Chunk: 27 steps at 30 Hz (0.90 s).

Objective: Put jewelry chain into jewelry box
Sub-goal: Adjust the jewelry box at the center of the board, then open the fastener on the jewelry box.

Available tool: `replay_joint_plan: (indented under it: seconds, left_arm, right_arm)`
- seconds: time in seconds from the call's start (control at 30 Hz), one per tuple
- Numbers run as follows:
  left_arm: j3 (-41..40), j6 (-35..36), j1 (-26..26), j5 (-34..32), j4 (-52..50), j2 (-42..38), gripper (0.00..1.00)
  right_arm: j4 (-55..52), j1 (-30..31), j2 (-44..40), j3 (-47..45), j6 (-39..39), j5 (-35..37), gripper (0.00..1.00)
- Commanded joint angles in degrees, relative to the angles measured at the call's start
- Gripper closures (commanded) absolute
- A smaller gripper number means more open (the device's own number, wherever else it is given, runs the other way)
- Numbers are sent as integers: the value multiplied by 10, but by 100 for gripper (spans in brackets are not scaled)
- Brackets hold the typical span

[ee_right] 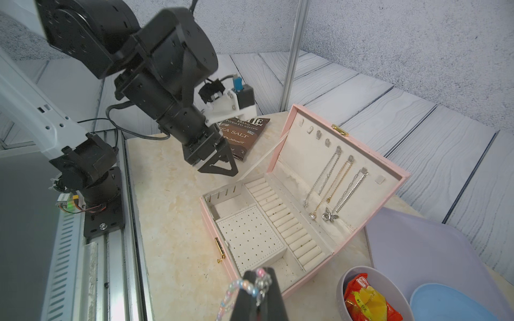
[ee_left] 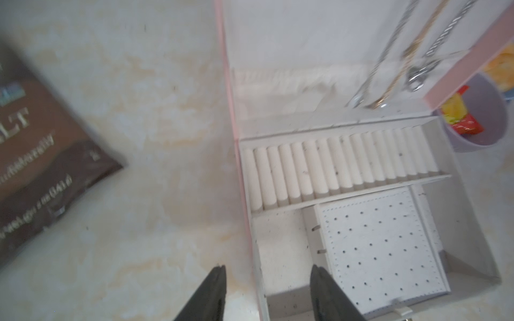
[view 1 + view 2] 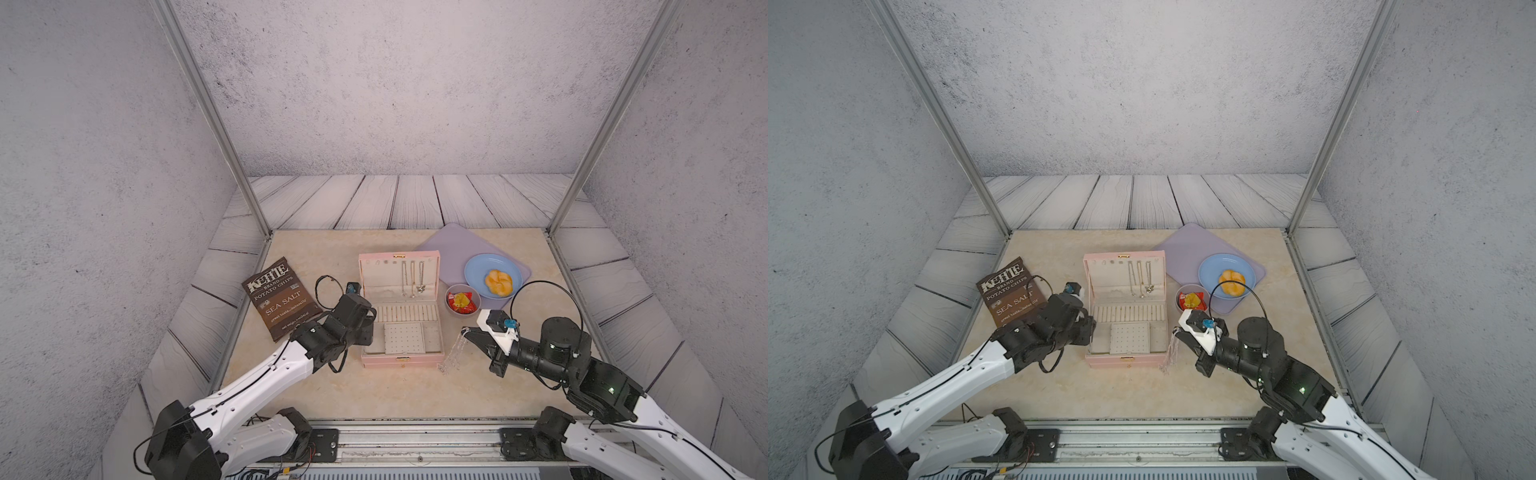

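1. While the jewelry chain (image 3: 454,353) hangs outside the jewelry box (image 3: 399,360), the right gripper (image 3: 466,331) is clenched on its upper end; the right wrist view shows pale pink and blue beads (image 1: 244,285) pinched between the closed fingers.
2. In both top views the chain drops just beside the box's right wall. Its lower end reaches down near the surface (image 3: 332,386); whether it touches there cannot be told.
3. The box sits in the middle of the surface with its lid raised. Three other necklaces (image 3: 412,278) hang inside the lid.
4. The left gripper (image 2: 267,271) is released, with its fingers spread. In the left wrist view they stand either side of the box's left wall and grasp nothing.
5. A brown chip bag (image 3: 278,297) lies near the surface's left edge.
6. A small bowl (image 3: 461,315) of snack packets stands just right of the box. Beyond it, a blue plate (image 3: 473,270) carrying a bun (image 3: 498,282) rests on a lavender mat (image 3: 449,245) toward the far right corner.
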Motion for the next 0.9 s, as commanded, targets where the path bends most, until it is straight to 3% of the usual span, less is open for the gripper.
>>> replay_joint_plan:
  seconds: [0.0, 0.2, 0.3, 0.53, 0.87]
  left_arm:
    - [-3, 229, -1, 37, 146, -14, 42]
    - [-38, 450, 6, 84, 365, 24, 42]
    - [-37, 507, 22, 119, 423, 69, 42]
    - [-48, 576, 41, 126, 554, 140, 46]
    - [-18, 566, 84, 164, 601, 222, 46]
  right_arm:
    - [55, 3, 18, 11, 8, -12, 100]
    - [130, 3, 70, 13, 41, 31, 100]
    - [152, 3, 95, 19, 35, 27, 100]
    - [148, 3, 125, 36, -6, 22, 100]
    - [157, 3, 117, 23, -32, 0, 100]
